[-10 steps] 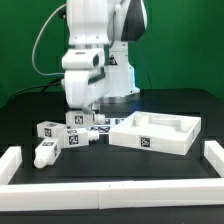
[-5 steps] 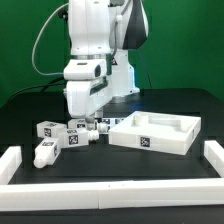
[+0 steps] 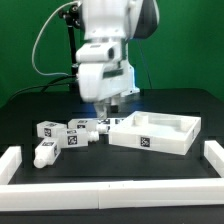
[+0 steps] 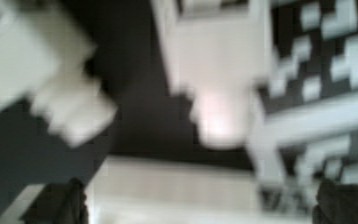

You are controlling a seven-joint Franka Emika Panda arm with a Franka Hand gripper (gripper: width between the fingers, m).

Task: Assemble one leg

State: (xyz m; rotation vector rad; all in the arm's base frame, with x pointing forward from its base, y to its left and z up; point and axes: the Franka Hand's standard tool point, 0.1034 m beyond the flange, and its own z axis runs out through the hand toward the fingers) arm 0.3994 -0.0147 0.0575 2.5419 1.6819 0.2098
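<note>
Several legs, small white posts with black tags, lie in a cluster at the exterior view's left: one (image 3: 45, 131) far left, two (image 3: 92, 127) close to the tray, and one (image 3: 42, 155) nearer the front. My gripper (image 3: 106, 106) hangs above the cluster's right end, clear of the legs. In the blurred wrist view a white post (image 4: 220, 100) shows beyond the gripper (image 4: 197, 205). The two dark fingers (image 4: 51, 205) stand far apart with nothing gripped between them.
A large white tray-shaped part (image 3: 180, 140) with a raised rim lies at the exterior view's right, close to the leg cluster. White rails edge the table at the front (image 3: 110, 195), left (image 3: 10, 165) and right (image 3: 214, 155). The arm's base stands behind.
The arm has shifted a little toward the exterior view's right, still low over the legs' right end. The rear leg has been lowered onto the table; the tray has not visibly moved.
</note>
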